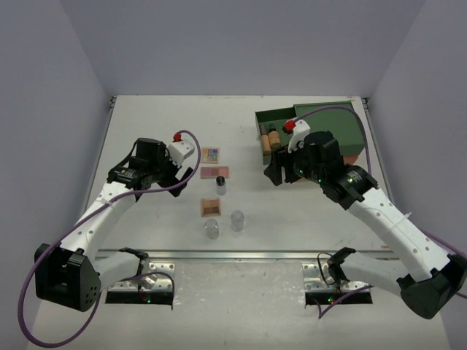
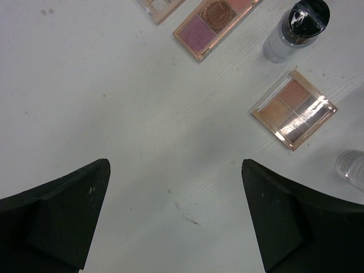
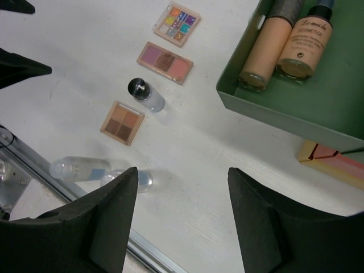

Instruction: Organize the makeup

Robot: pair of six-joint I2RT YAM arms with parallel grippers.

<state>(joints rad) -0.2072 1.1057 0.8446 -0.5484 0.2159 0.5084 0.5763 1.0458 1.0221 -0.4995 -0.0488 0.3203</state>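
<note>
Top view: bench (image 1: pixel 146 131) carrying the makeup in a loose cluster at centre. Multicoloured palette (image 1: pixel 211 154) farthest back; pink palette (image 1: pixel 214 173) just in front of it; black-capped bottle (image 1: pixel 220 184) just beside the pink palette's near edge; brown palette (image 1: pixel 210 207) nearer still; two clear jars (image 1: pixel 211 229) (image 1: pixel 237 220) nearest the arms, side by side and apart. Green box (image 1: pixel 321 120) at the far right, with two brown bottles (image 1: pixel 271 138) lying in its open left compartment. Left arm (image 1: pixel 109 204) reaches to just left of the palettes; right arm (image 1: pixel 379 211) reaches to just in front of the green box. Left wrist view: left jaws spread wide, holding nothing, over bare bench (image 2: pixel 114 85); pink palette (image 2: pixel 213 23), black-capped bottle (image 2: pixel 296 28) and brown palette (image 2: pixel 294 109) lie beyond them to the right; one jar shows at the right edge (image 2: pixel 352 169). Right wrist view: right jaws part open, holding nothing, above bare bench (image 3: pixel 216 170); multicoloured palette (image 3: pixel 177 24), pink palette (image 3: pixel 165 62), black-capped bottle (image 3: pixel 146 95) and brown palette (image 3: pixel 122 123) in a line to the left; both jars (image 3: pixel 77 169) (image 3: pixel 128 179) near the bench edge; the brown bottles (image 3: pixel 263 48) (image 3: pixel 304 48) side by side, touching, in the green box (image 3: pixel 284 111).
</note>
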